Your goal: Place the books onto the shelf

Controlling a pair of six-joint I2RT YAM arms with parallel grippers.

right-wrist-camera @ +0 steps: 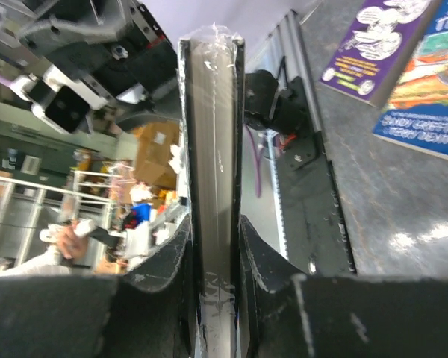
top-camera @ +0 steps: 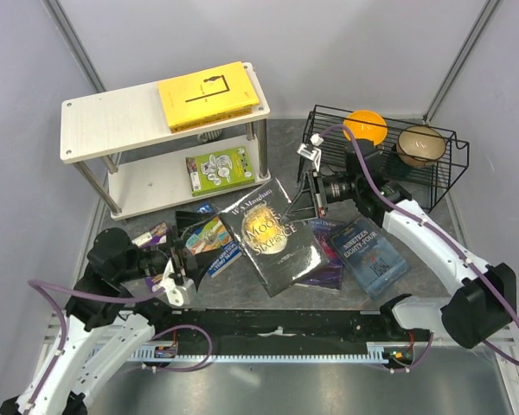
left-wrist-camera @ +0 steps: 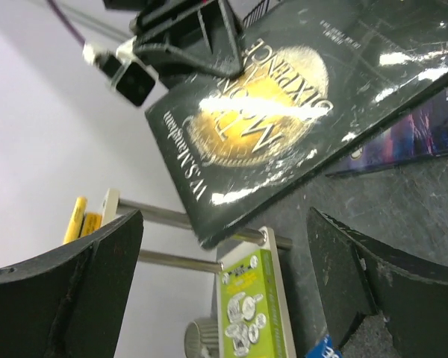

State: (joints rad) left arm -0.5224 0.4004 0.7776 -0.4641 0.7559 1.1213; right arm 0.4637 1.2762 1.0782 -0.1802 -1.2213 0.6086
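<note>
Grey tabletop between pale walls carries seven books in all. Two are on the shelf (top-camera: 104, 125), far ahead of the left claw (top-camera: 183, 264): one yellow book (top-camera: 212, 93) on the upper board and one lime-green cartoon book (top-camera: 221, 169) on the lower board. The left claw is spread wide, high over the table, and nothing is between its fingers. Just before its tips lies one multicoloured book (top-camera: 209, 235), and one purple cartoon book (top-camera: 151, 235) lies beside its wrist on the far side. The right claw (top-camera: 307, 201) is pinching the far edge of one black-and-gold book (top-camera: 272, 238). In the right wrist view this thin edge stands between the two fingers. This book covers a part of one dark galaxy book (top-camera: 324, 272), and one blue book (top-camera: 372, 251) lies near it, on the side of the right arm. Close beside the right claw, on its far side, stands one black wire rack (top-camera: 445, 173) with two bowls, one orange bowl (top-camera: 365, 125) and one brown bowl (top-camera: 419, 145). Chrome legs of the shelf stand on either side of the lime-green book.
</note>
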